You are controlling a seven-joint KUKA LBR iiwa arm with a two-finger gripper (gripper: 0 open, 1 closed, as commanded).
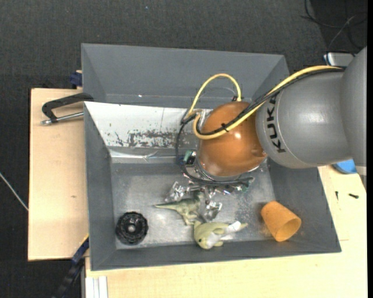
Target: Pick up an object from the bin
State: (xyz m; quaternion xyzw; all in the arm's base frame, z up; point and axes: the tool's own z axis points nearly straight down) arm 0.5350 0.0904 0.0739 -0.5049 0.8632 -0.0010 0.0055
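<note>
Grey bin [145, 189]: green toy dinosaur [182, 207] lies under the jaws.

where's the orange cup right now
In the camera view, the orange cup lies tipped in the lower right corner of the bin, right of the pale green toy and apart from it.

- a dark charcoal, speckled, carpet-like floor [175, 23] takes up the frame from 9 o'clock round through 12 to 1 o'clock, flat and evenly dim.
- black cables [315, 16] curve across that floor at 1 o'clock and run off the top edge.
- a thin pale wire [13, 191] slants over the floor at 9 o'clock, reaching the left edge.
- a small bright blue object [346, 167] lies at 3 o'clock; its kind cannot be told.
- a white sheen of light lies on the far inner wall of the grey metal bin [134, 119] at 11 o'clock.
</note>
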